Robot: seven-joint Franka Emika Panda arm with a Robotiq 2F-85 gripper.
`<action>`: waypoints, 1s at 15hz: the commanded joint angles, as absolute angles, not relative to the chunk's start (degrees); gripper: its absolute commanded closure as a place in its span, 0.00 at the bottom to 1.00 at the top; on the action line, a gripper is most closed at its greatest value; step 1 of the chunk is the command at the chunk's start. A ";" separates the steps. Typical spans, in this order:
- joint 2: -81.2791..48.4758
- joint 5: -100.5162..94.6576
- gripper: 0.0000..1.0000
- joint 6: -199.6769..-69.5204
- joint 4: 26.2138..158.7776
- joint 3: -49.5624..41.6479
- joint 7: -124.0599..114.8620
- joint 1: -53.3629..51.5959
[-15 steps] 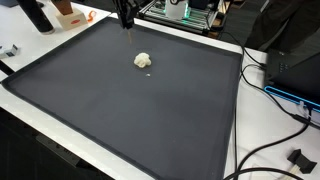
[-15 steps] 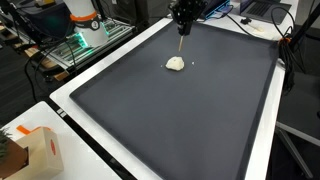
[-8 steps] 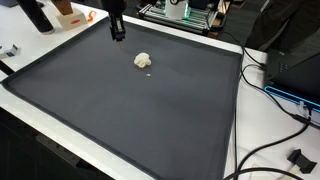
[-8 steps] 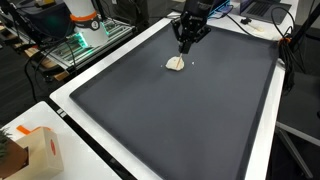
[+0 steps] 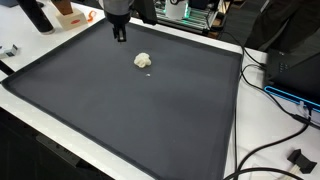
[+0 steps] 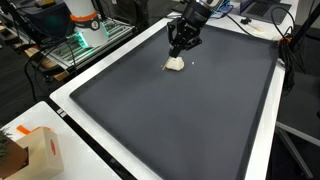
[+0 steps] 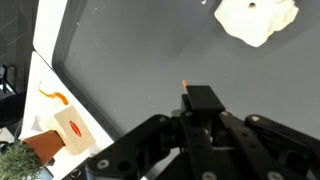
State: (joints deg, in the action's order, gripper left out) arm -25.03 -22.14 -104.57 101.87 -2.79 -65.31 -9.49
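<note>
A white crumpled lump lies on the large dark mat, toward its far end; it also shows as the lump on the mat. My gripper hangs low over the mat just beside the lump, and in an exterior view the gripper is right behind it. The wrist view shows the gripper shut on a thin stick with an orange tip, pointing down at the mat. There the lump sits at the top right, apart from the tip.
A white and orange box stands off one corner of the mat, seen as the box in the wrist view beside a small plant. Black cables run along one side. Electronics racks stand behind the table.
The gripper has come down from the mat's far edge toward the mat and now sits close beside the white lump. The lump has not moved.
</note>
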 commanded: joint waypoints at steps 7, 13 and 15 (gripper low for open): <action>-32.64 -23.33 0.97 -92.33 93.78 -2.85 -62.94 -11.16; -35.80 -23.72 0.97 -89.93 91.49 -2.93 -60.23 -12.21; -36.81 -24.08 0.97 -88.95 90.83 -3.04 -59.50 -12.68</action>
